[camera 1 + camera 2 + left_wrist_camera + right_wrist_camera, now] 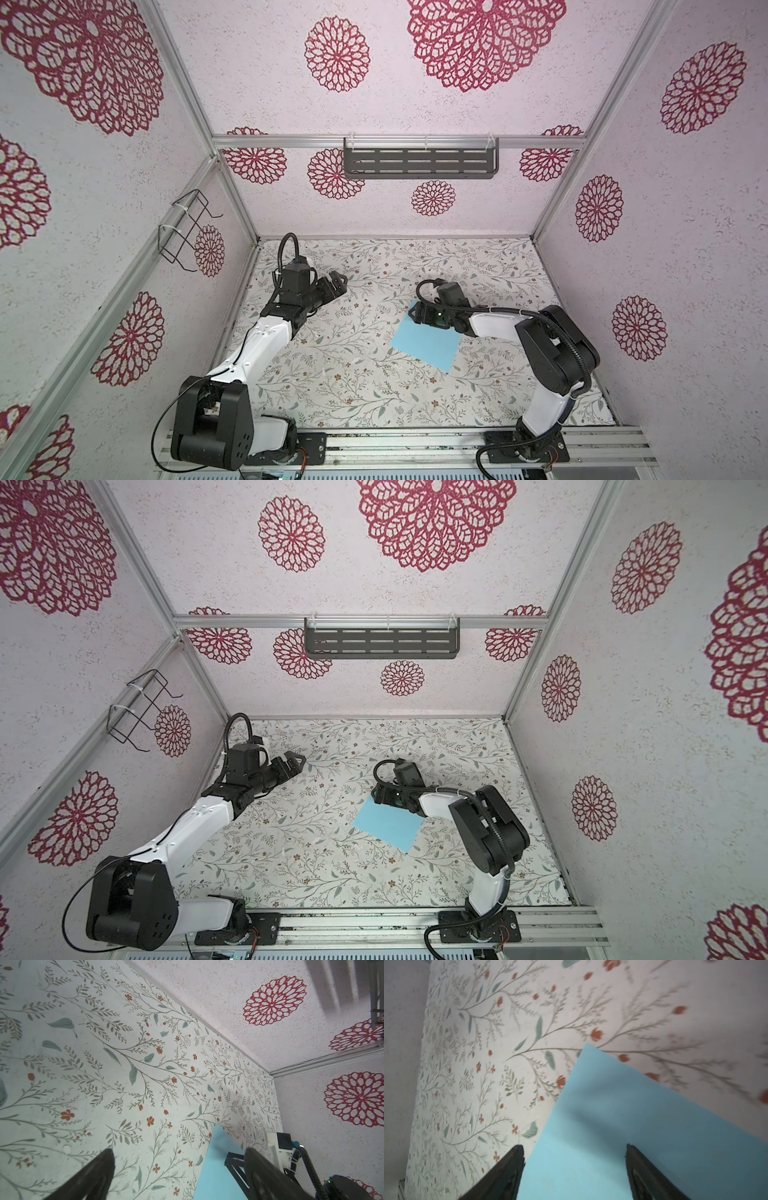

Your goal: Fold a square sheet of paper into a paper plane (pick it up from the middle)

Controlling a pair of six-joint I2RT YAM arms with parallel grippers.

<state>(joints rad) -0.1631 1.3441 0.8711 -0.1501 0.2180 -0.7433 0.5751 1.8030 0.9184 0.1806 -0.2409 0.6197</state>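
The square sheet of paper (426, 343) (388, 823) is light blue and lies flat and unfolded on the floral table, right of centre in both top views. My right gripper (415, 316) (376, 796) hangs low over its far corner. In the right wrist view that gripper (574, 1152) is open; one finger stands at the sheet's (612, 1115) edge and the other over the blue. My left gripper (338, 281) (297, 761) is open over the far left of the table, apart from the sheet, and empty (179, 1153). No paper plane is in view.
Patterned walls close the table on three sides. A black slotted shelf (419, 163) hangs on the back wall and a wire rack (187, 230) on the left wall. An aluminium rail (415, 444) with both arm bases runs along the front edge.
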